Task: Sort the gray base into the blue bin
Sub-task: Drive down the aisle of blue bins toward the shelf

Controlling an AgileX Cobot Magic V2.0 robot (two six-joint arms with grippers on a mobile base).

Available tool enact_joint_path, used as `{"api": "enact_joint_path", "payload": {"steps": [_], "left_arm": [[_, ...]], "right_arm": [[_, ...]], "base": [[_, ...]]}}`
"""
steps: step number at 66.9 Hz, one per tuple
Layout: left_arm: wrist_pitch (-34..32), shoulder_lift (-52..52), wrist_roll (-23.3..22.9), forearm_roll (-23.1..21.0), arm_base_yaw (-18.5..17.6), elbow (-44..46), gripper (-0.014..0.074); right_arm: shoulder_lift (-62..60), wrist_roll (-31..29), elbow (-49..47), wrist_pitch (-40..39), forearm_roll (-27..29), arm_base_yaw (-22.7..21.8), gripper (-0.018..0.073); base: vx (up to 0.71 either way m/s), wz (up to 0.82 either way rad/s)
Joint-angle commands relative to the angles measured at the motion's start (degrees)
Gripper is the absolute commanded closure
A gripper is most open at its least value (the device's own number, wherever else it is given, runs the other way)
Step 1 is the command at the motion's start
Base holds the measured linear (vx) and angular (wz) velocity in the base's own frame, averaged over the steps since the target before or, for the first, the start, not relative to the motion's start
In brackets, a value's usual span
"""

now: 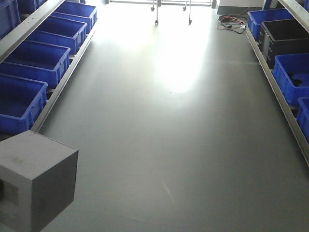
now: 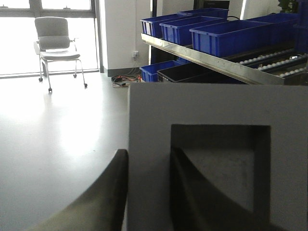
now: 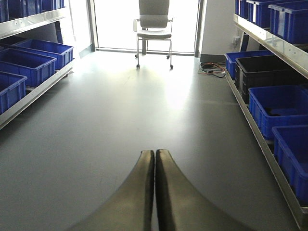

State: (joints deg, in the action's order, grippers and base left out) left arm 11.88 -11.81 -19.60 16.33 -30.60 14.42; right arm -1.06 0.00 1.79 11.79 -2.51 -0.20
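The gray base [image 1: 38,179] hangs above the floor at the lower left of the front view, its recessed pocket facing left. In the left wrist view the gray base [image 2: 216,110] fills the lower right of the frame. My left gripper [image 2: 149,151] is shut on one wall of it, with one finger outside and the other inside the pocket. Several blue bins line both sides, and the nearest blue bin [image 1: 19,101] sits just beyond the base on the left rack. My right gripper [image 3: 155,151] is shut on nothing above bare floor. Neither gripper shows in the front view.
A metal rack rail [image 1: 58,87] runs along the left row and another rail [image 1: 275,82] along the right. A black bin [image 1: 285,36] sits among the right-hand blue ones. An office chair [image 3: 154,21] and loose cables [image 1: 231,21] are at the far end.
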Motion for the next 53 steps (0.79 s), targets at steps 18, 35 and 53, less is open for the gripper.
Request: {"api": "enact_joint_path", "payload": {"steps": [18, 35, 53], "left_arm": [[-6.1, -0.4, -0.3, 0.0, -0.3, 1.8, 0.0603], [-6.1, -0.4, -0.3, 0.0, -0.3, 1.8, 0.0603], [-6.1, -0.4, -0.3, 0.0, -0.3, 1.8, 0.0603]], "right_arm": [[-0.4, -0.7, 0.3, -4.5, -0.5, -0.1, 0.0564], [-0.4, -0.7, 0.3, -4.5, -0.5, -0.1, 0.0564], [-0.4, -0.7, 0.3, -4.5, -0.5, -0.1, 0.0564]], "base": [[0.40, 0.40], [0.35, 0.90], [0.28, 1.04]]}}
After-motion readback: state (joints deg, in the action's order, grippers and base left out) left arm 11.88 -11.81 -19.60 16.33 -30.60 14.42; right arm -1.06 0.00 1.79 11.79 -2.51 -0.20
